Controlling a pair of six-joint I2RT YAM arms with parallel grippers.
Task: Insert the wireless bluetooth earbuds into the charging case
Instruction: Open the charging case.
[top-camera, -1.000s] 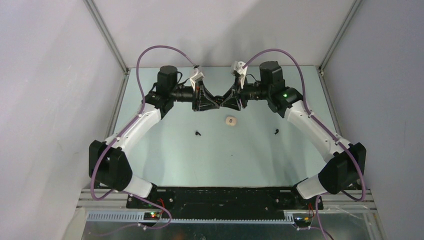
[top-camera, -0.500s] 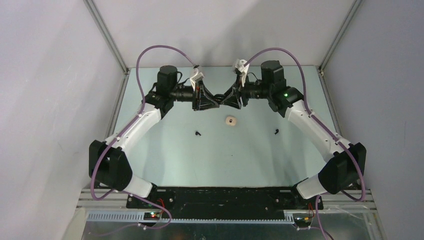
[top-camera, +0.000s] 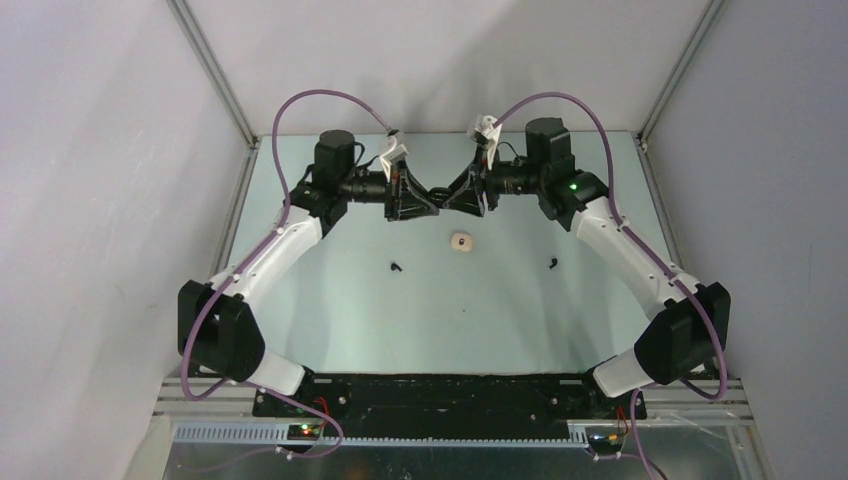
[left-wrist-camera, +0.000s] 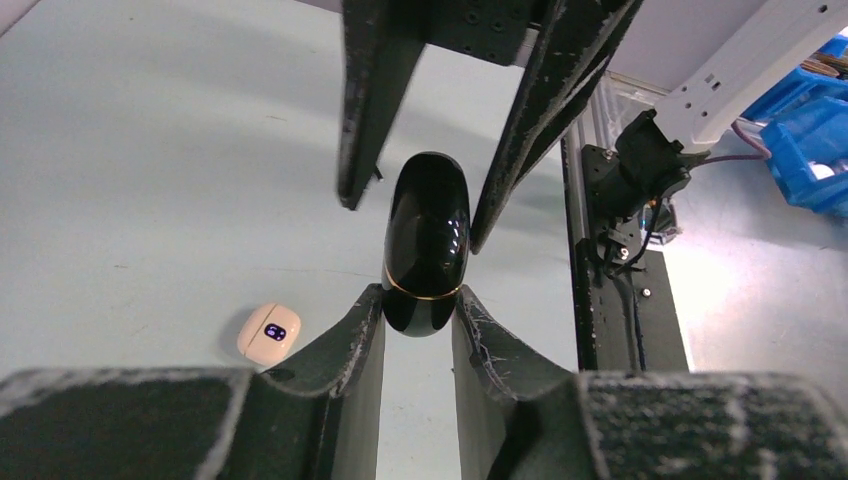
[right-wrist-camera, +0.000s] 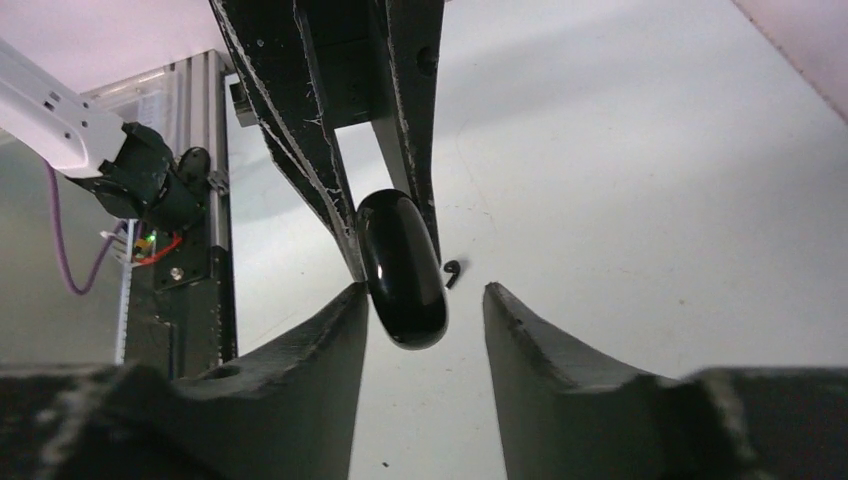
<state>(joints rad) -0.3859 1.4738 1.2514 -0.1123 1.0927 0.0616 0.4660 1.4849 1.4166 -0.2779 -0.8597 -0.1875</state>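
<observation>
My left gripper (top-camera: 430, 203) (left-wrist-camera: 418, 295) is shut on the lower end of a glossy black charging case (left-wrist-camera: 427, 250), held in the air at the back centre. My right gripper (top-camera: 453, 199) (right-wrist-camera: 425, 287) faces it, open around the case's other end (right-wrist-camera: 400, 265). One finger touches the case and the other stands apart. Two black earbuds (top-camera: 397, 267) (top-camera: 552, 264) lie on the table. One of them shows in the right wrist view (right-wrist-camera: 453, 272). No cream-white earbud shows.
A cream-white pebble-shaped case (top-camera: 461, 241) with a lit purple display lies on the table below the grippers. It also shows in the left wrist view (left-wrist-camera: 268, 333). Metal frame posts and grey walls enclose the pale green table (top-camera: 430, 320).
The right arm has barely moved and its gripper has opened a little wider. The left arm, the cream case and the earbuds have not moved.
</observation>
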